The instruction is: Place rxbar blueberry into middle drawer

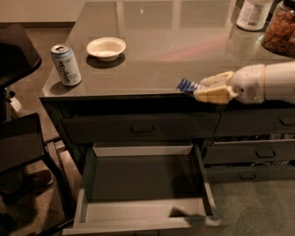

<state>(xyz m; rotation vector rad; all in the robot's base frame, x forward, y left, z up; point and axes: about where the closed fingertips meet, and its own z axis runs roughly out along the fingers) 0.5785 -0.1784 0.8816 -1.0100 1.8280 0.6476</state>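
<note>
The rxbar blueberry (186,85), a small flat bar in a blue wrapper with white lettering, sticks out to the left from between the cream fingers of my gripper (201,89). The gripper is shut on it and holds it at the counter's front edge, right of centre. The white arm reaches in from the right. The middle drawer (87,175) is pulled open below and to the left of the gripper. It has pale grey inner walls and a bare grey floor.
A white-and-blue soda can (66,65) and a white bowl (106,48) stand on the grey counter (170,37) at left. A white bottle (254,14) and a jar (280,27) stand at the back right. A closed top drawer (140,128) and narrower drawers (258,152) flank. A black chair (20,152) stands at left.
</note>
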